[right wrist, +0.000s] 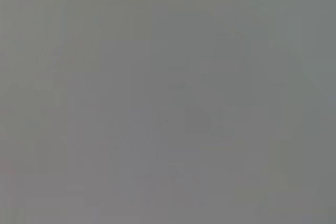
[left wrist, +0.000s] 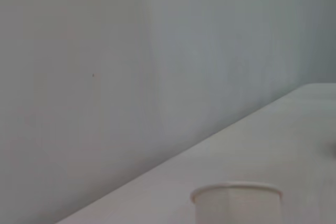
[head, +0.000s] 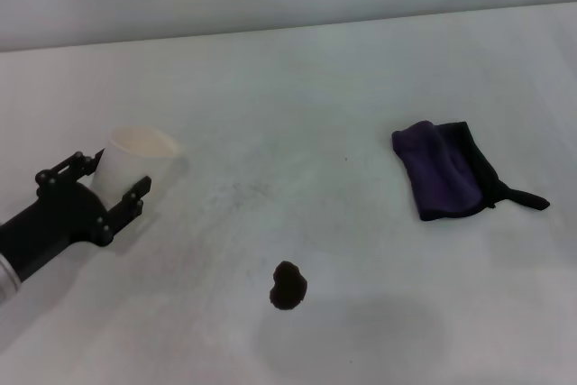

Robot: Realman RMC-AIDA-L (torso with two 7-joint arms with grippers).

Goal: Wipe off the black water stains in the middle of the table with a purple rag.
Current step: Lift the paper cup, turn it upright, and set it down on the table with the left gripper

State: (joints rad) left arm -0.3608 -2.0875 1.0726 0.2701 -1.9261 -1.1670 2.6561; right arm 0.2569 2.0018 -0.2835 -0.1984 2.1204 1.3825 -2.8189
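One gripper shows, the left one, reaching in over the left edge of the table. Its black fingers sit on either side of a white paper cup, closed against the cup's wall around the middle, so it has hold of the cup. The cup stands upright on the left part of the table, mouth up. The left wrist view shows the cup's rim close by, with the table's far edge running behind it and a plain pale wall beyond.

The stain, a small dark blob with a lobed edge, lies toward the near edge of the table, about midway between left and right. It lies well apart from the cup and from the rag. Faint grey smudges mark the surface between the cup and the stain.

The rag lies flat on the right part of the table, farther from the near edge than the stain. It is folded, purple with black edging, and a thin black loop trails from its corner toward the right edge. Nothing touches it.

The right gripper is not visible in the head view, and the right wrist view shows only a uniform grey field.
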